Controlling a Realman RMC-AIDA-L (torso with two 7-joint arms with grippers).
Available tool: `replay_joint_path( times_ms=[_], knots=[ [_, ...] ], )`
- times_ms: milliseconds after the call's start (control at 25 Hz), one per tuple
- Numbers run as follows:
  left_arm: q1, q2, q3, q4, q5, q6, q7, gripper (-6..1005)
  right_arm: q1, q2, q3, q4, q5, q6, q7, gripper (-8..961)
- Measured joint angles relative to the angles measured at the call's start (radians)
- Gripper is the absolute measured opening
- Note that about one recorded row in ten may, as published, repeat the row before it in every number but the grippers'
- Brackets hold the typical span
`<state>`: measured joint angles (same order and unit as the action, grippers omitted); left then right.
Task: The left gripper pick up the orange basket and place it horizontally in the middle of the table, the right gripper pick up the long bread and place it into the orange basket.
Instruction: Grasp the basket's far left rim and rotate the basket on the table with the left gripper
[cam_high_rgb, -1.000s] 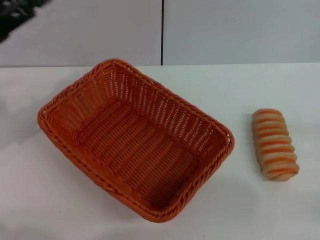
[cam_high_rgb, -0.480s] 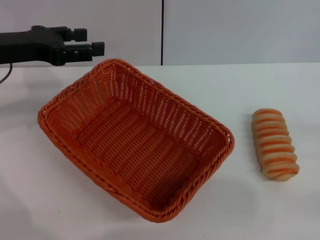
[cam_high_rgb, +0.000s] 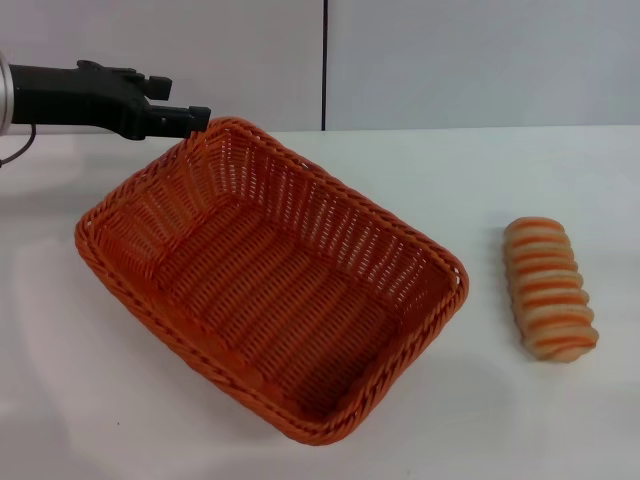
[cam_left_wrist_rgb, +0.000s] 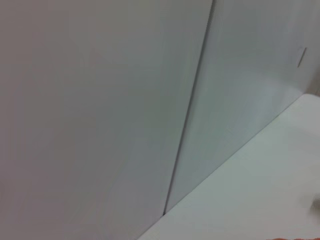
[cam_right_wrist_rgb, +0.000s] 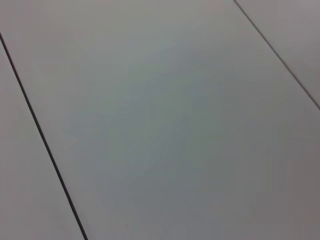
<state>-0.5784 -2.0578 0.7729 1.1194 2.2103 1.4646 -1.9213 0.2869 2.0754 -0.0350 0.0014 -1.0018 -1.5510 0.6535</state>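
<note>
The orange basket (cam_high_rgb: 270, 275) lies diagonally on the white table (cam_high_rgb: 480, 170), left of centre, and holds nothing. In the head view my left gripper (cam_high_rgb: 185, 103) reaches in from the upper left, its black fingers apart. It hovers just above the basket's far left corner and holds nothing. The long bread (cam_high_rgb: 550, 290), tan with orange-brown stripes, rests on the table to the basket's right, lengthwise away from me. My right gripper is out of view. The left wrist view shows only wall and table (cam_left_wrist_rgb: 250, 200); the right wrist view shows only wall panels.
A grey panelled wall (cam_high_rgb: 450, 60) with a dark vertical seam (cam_high_rgb: 324, 65) stands behind the table's far edge. Bare white tabletop runs between the basket and the bread and along the front.
The left gripper has come in from the upper left and lowered well down toward the basket's far corner. Basket and bread have not moved.
</note>
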Motion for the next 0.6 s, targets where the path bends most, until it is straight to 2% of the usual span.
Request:
replay_joint_path(
  times_ms=[600],
  knots=[
    [-0.021,-0.001,0.044,-0.032,0.166,-0.055,-0.016,688,0.006,-0.002,0.006,-0.012,0.009,0.032,0.000,548]
  ],
)
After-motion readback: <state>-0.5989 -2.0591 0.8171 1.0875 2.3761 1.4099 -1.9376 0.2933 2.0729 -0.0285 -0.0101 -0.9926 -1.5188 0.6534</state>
